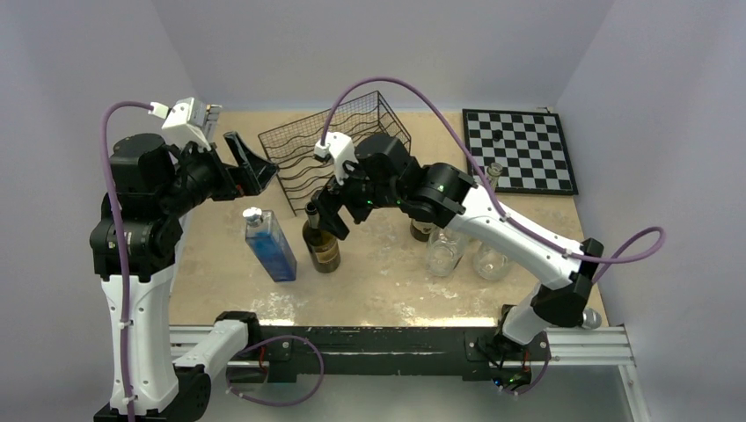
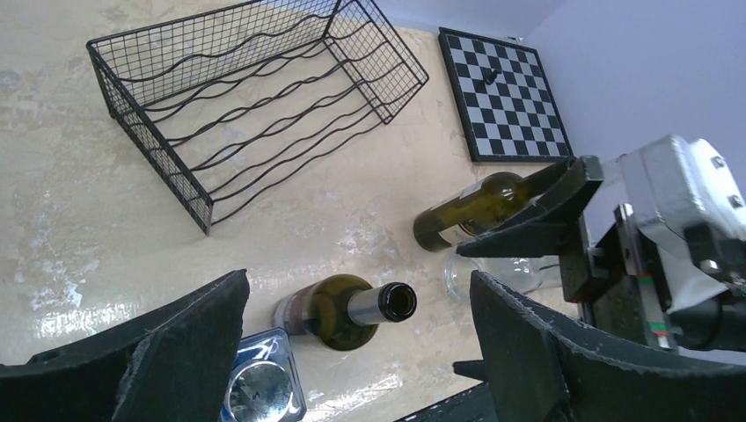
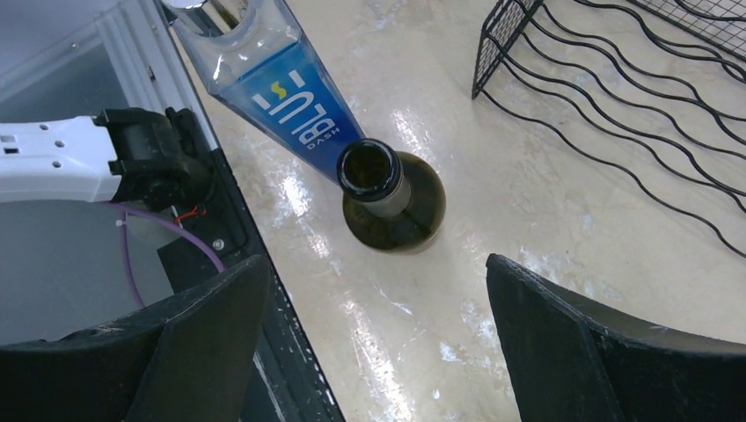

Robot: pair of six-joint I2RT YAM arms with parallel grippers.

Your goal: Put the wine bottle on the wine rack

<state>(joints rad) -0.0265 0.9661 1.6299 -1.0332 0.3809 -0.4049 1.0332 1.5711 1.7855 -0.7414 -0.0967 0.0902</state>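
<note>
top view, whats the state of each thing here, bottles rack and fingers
wine bottle: upright, uncorked, ungripped
blue bottle: upright, capped
second dark bottle: lying on its side
rack: empty
chessboard: flat, one piece on it
left fingers: open, empty
right fingers: open over wine bottle

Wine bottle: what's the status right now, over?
Both open: right gripper poised above wine bottle, left gripper raised, empty. Bottle upright on table, not yet on wine rack. Watch blue bottle close beside it.
</note>
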